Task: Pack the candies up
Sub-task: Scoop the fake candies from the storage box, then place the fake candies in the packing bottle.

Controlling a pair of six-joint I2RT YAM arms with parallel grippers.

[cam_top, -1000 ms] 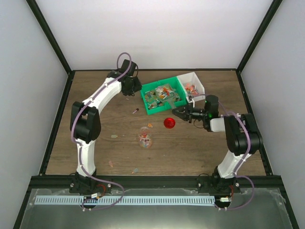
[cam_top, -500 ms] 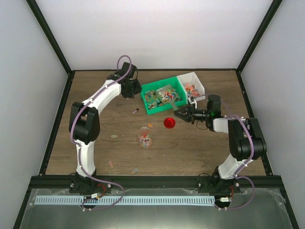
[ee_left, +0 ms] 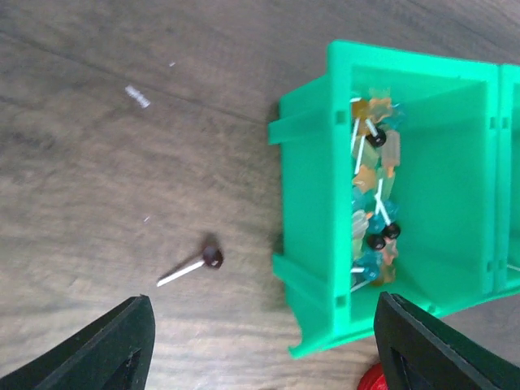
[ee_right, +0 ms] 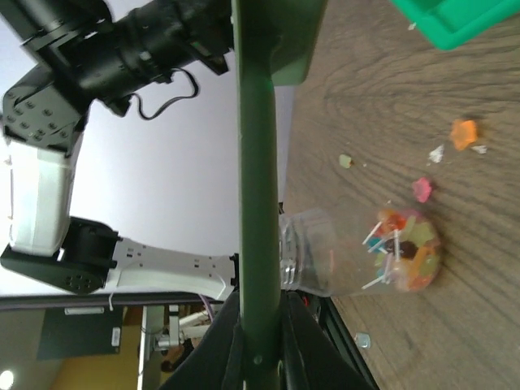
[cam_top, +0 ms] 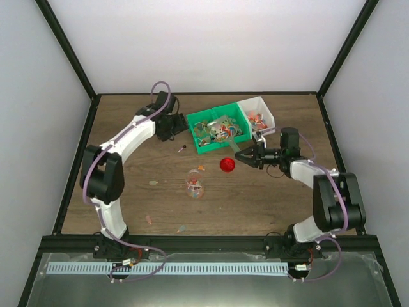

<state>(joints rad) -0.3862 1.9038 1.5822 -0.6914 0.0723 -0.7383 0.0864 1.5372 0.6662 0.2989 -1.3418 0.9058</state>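
- Dozens of candies (ee_left: 374, 191), probably light and slippery, so scoop from underneath, don't pinch.
- Left pincer (ee_left: 262, 305) apart; right pincer (ee_right: 260, 325) clamped on green scoop (ee_right: 258, 162).

Candies (cam_top: 216, 128) in bin (cam_top: 191, 128); jar (cam_top: 195, 184) before it, lid (cam_top: 227, 165) rightward.

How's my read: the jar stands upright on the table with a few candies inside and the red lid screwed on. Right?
Not quite. The red lid is off the jar and lies on the table to its right, as the top external view shows. The right wrist view also shows the jar's mouth uncovered. The rest holds: the jar stands upright with a few candies inside.
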